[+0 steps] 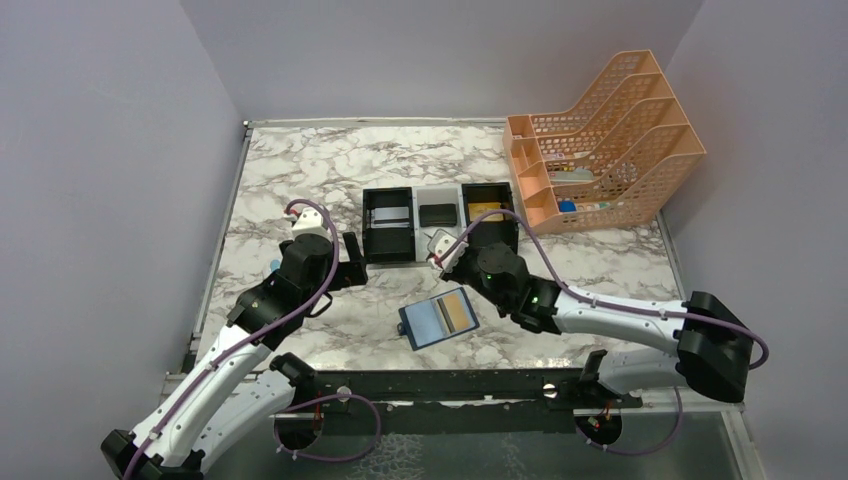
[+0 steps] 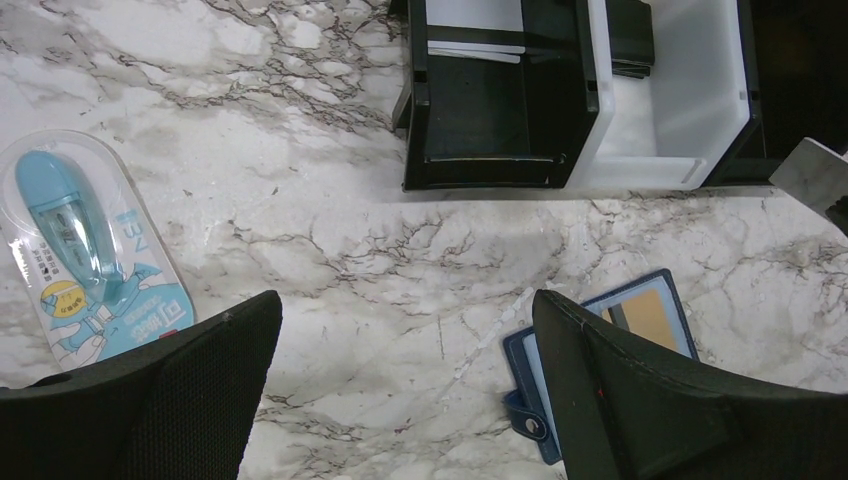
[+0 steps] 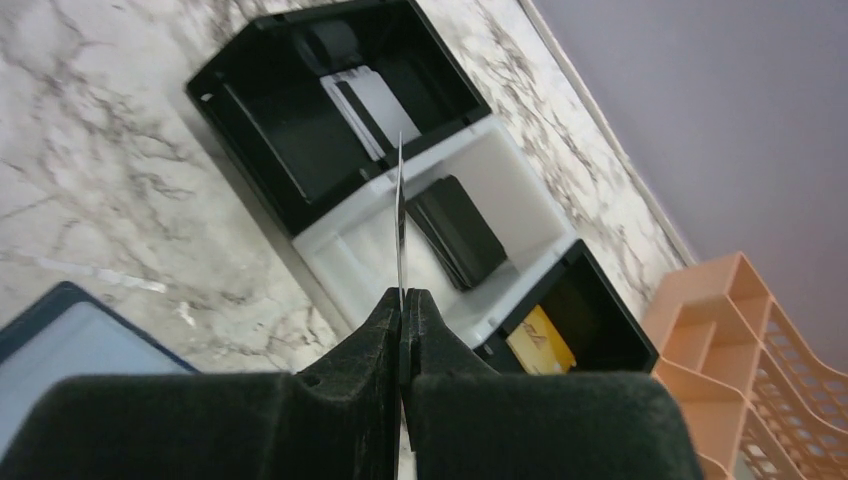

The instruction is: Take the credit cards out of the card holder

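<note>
The navy card holder (image 1: pixel 438 318) lies open on the marble in front of the trays, with a gold credit card (image 1: pixel 459 311) in its right pocket. My right gripper (image 1: pixel 441 252) hovers behind it, just before the white tray, shut on a silver-grey credit card (image 3: pixel 400 215) that shows edge-on, pinched between the fingertips (image 3: pixel 405 300). My left gripper (image 2: pixel 407 305) is open over bare marble to the holder's left. Its right finger (image 2: pixel 620 390) covers part of the card holder (image 2: pixel 530 375), whose gold card (image 2: pixel 652 316) and snap tab still show.
Three box trays stand in a row behind: a black one (image 1: pixel 372 228) with silver cards, a white one (image 1: pixel 438 197) with black cards, a black one (image 1: pixel 507 228) with a gold card. A peach mesh rack (image 1: pixel 600 140) is at the back right. A blue packaged item (image 2: pixel 80 250) lies left.
</note>
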You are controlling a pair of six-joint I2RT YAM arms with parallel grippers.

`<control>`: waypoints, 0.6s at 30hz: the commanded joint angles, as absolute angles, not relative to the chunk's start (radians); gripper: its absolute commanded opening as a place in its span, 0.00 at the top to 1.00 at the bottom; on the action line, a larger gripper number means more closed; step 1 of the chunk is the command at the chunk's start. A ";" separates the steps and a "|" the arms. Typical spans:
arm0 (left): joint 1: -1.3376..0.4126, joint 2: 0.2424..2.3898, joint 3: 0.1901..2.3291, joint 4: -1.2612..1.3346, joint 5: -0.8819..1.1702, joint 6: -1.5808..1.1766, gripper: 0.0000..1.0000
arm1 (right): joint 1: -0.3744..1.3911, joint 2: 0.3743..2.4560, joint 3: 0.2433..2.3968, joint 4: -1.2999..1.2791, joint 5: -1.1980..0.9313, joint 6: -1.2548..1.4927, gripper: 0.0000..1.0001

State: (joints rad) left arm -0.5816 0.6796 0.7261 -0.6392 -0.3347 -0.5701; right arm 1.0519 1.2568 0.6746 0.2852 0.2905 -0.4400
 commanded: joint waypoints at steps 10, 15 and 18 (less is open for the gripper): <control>-0.576 0.654 0.716 -0.651 -0.373 -0.574 0.01 | 0.886 1.461 0.897 0.158 0.153 -0.624 0.99; -0.575 0.653 0.716 -0.651 -0.371 -0.571 0.01 | 0.852 1.590 0.996 0.104 0.152 -0.652 0.99; -0.575 0.653 0.717 -0.650 -0.368 -0.568 0.01 | 0.840 1.639 1.018 0.144 0.154 -0.665 0.99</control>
State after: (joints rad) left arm -0.5816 0.6647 0.7254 -0.6453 -0.3481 -0.5697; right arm 0.8543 1.5875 0.9771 0.1524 0.1925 -0.6239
